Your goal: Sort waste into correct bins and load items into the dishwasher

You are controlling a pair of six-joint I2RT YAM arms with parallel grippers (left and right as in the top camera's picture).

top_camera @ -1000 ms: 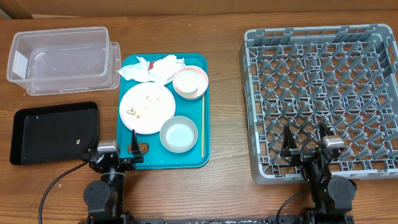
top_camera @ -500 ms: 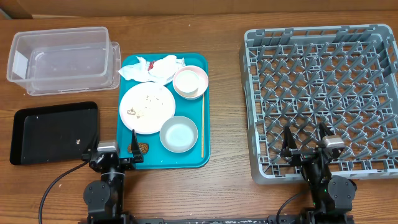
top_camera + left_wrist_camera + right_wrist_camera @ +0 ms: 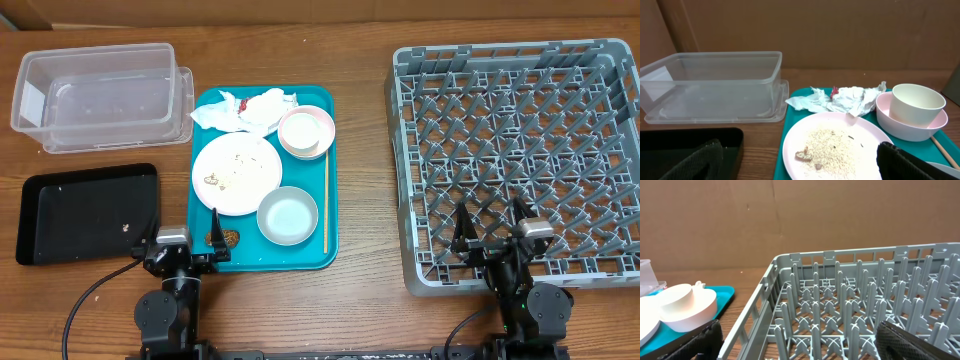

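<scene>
Both claws gape wide and hold nothing. The left claw [image 3: 182, 243] sits at the teal tray's [image 3: 329, 120] near edge, with the rice-strewn pink plate [image 3: 832, 145] just ahead, the crumpled napkins [image 3: 842, 100] and red wrapper [image 3: 834, 91] beyond it, the cup [image 3: 917, 102] nested in a bowl [image 3: 910, 127] ahead-right, a second bowl [image 3: 287, 216] close right, the clear tub [image 3: 715, 85] ahead-left and the black tray [image 3: 90, 212] beside its left finger. The right claw [image 3: 490, 235] sits at the near rim of the grey dish rack [image 3: 840, 310]; the thin stick [image 3: 325, 200] far to its left is perhaps a chopstick.
</scene>
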